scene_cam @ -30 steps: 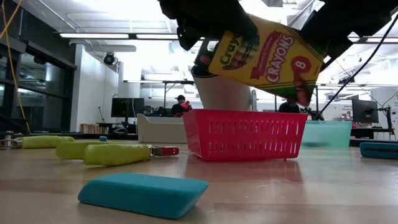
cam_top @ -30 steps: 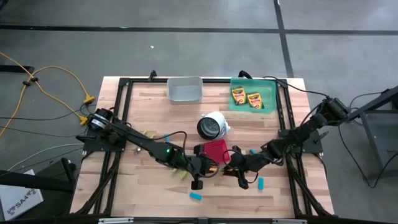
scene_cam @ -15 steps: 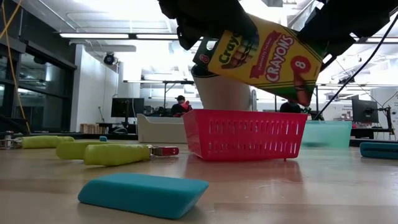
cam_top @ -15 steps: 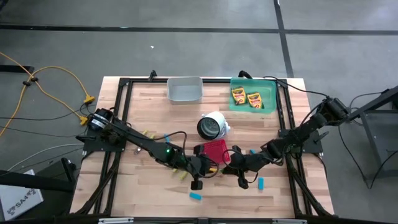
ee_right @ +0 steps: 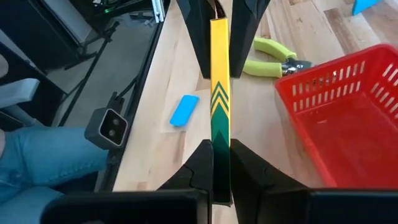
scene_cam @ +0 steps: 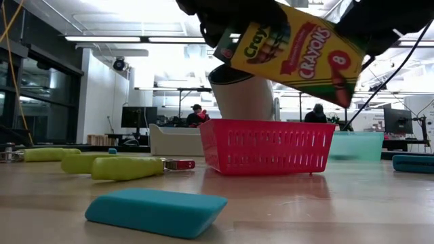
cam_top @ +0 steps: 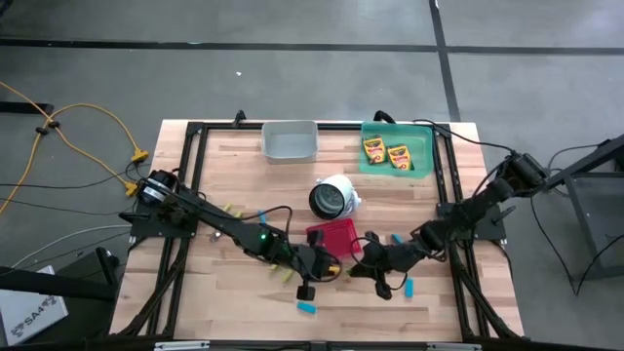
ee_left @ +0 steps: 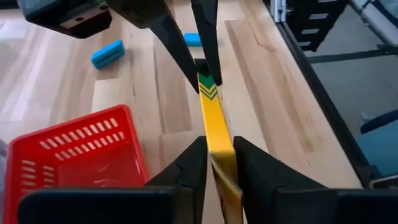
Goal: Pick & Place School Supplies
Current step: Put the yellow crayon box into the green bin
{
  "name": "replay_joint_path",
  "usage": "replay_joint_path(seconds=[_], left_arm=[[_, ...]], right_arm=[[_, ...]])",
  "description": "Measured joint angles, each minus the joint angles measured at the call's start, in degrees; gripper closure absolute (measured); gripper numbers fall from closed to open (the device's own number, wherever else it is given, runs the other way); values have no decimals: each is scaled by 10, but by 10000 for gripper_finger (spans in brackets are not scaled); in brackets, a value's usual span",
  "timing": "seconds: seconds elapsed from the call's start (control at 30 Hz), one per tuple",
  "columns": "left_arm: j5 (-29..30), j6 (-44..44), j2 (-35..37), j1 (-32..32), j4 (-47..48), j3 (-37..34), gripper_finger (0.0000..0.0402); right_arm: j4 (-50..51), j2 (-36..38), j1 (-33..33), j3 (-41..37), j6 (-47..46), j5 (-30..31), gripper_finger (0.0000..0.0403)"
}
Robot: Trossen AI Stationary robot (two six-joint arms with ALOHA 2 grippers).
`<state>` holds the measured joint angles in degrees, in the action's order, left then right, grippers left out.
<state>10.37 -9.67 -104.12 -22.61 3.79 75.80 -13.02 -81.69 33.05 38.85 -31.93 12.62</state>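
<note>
Yellow-and-green crayon box (scene_cam: 291, 51) pinched in mid-air at one end.

Nearest the front edge, light-blue block (scene_cam: 156, 210) lying flat. Just past it, box aloft at 6 o'clock of the red basket (scene_cam: 271, 125), long axis running 9 to 3 o'clock and dipping toward 3. Left gripper (ee_left: 219, 146) at the 9 o'clock end, fingers part open around the box. Right gripper (ee_right: 221, 149) clamped tight at the 3 o'clock end. Farther off at 1 o'clock, green tray (cam_top: 421, 132) with two more boxes, probably an easier reach for the right arm.
</note>
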Motion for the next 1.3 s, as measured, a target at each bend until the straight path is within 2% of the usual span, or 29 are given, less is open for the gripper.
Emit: replay_joint_path(seconds=[0.33,0.57,0.73,1.03,1.3], left_arm=[[-36,0,0,0,-3,0,288],[-36,-1,0,0,-7,0,283],[-35,-1,3,0,-8,0,283],[-30,13,22,-5,-7,0,283],[-30,12,23,-7,-3,0,283]], right_arm=[[7,0,56,0,-40,59,381],[36,1,91,0,-87,110,381],[81,22,119,0,-130,167,381],[184,109,161,0,-164,272,382],[284,167,136,0,-165,396,382]])
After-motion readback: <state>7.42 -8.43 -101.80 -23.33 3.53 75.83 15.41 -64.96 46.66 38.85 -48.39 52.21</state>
